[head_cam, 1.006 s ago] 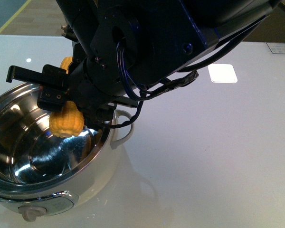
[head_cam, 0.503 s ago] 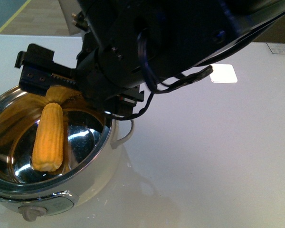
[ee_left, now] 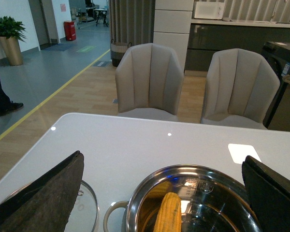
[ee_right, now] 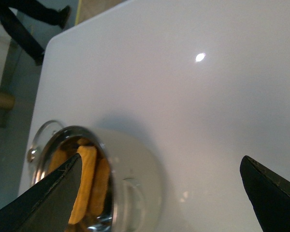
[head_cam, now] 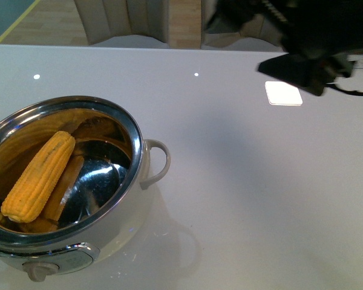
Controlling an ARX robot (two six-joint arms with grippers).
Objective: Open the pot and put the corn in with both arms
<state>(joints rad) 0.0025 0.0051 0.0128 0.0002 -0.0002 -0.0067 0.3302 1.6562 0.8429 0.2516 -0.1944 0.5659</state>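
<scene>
The pot (head_cam: pixel 142 160) stands open at the front left of the white table, cream body with a steel rim. The corn (head_cam: pixel 39 175) lies inside it, leaning on the steel wall. The pot (ee_left: pixel 135 208) and corn (ee_left: pixel 166 217) also show in the left wrist view, where my left gripper (ee_left: pixel 164 193) is open and empty above them. In the right wrist view my right gripper (ee_right: pixel 159 193) is open and empty, high above the table beside the pot (ee_right: pixel 135 183) and corn (ee_right: pixel 84 179). A blurred black arm (head_cam: pixel 302 36) shows at the top right of the front view.
A glass lid (ee_left: pixel 89 208) lies on the table beside the pot. A bright square patch (head_cam: pixel 283 93) lies on the table at the right. Two grey chairs (ee_left: pixel 147 77) stand behind the table's far edge.
The arm that hung over the pot has let go of the corn and pulled up and away to the right. The corn has dropped and settled against the pot's wall.
</scene>
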